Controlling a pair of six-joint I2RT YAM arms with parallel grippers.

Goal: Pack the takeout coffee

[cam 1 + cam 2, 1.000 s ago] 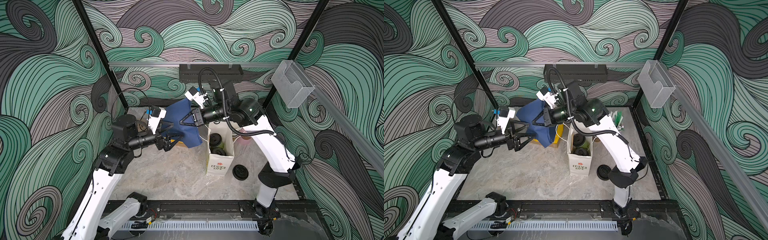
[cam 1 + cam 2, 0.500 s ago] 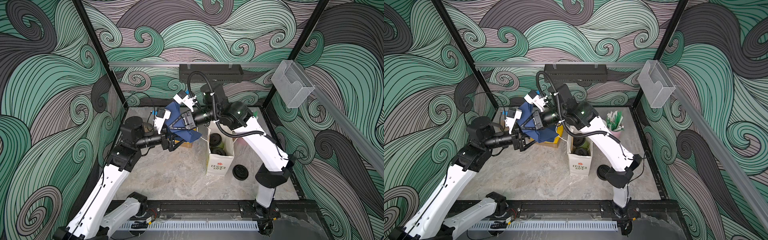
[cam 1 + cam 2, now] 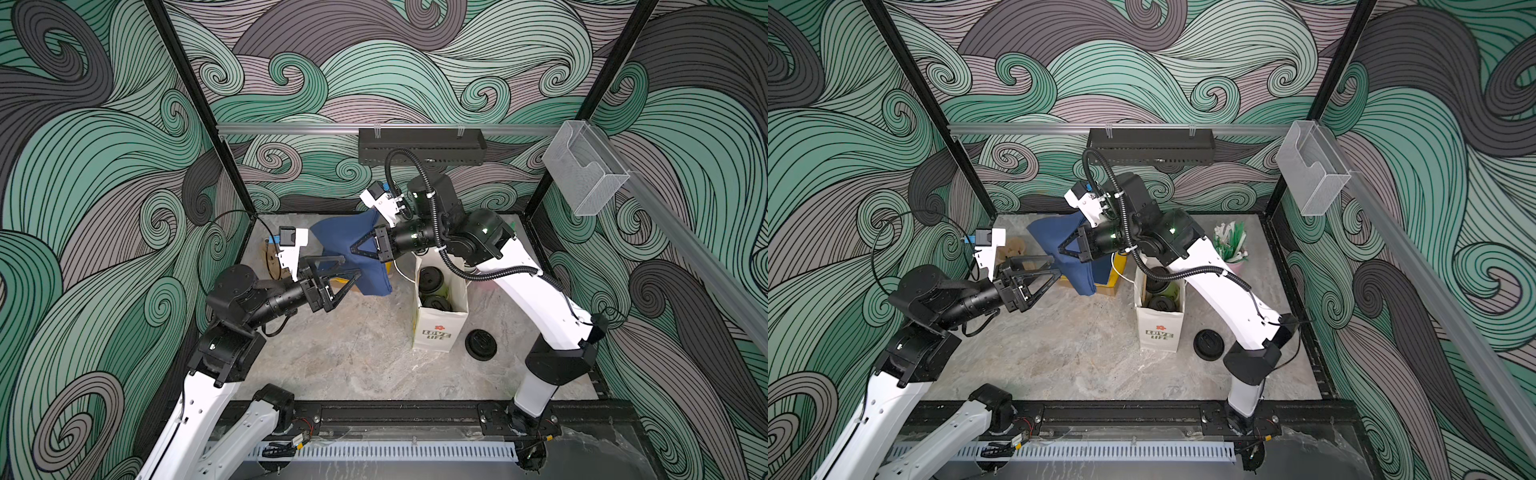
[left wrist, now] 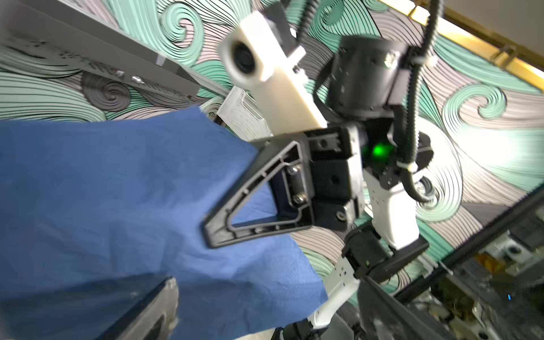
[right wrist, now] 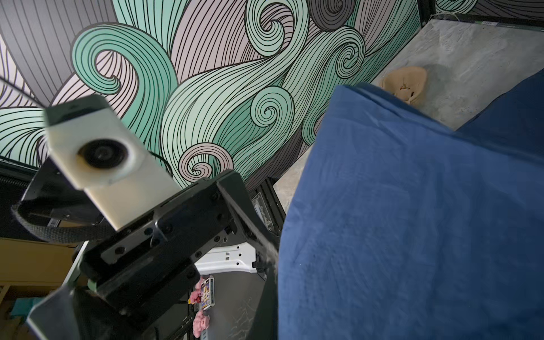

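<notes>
- Blue cloth (image 3: 376,280) hangs from the clamped right end effector (image 3: 354,251); left end effector (image 3: 352,266) gapes empty at its hem.
- Black-lidded olive paper cups (image 3: 430,277): inside white paper bag (image 3: 436,332), table's (image 3: 353,353) right half.
- Best seat hem deep before closing.

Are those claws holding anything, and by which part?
The right tool is shut on the blue cloth, pinching it near one side edge so it hangs. The left tool is open beside it, holding nothing.

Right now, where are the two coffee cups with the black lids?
In both top views the two coffee cups stand inside the white paper bag right of centre, with a loose black lid lying just right of it.
</notes>
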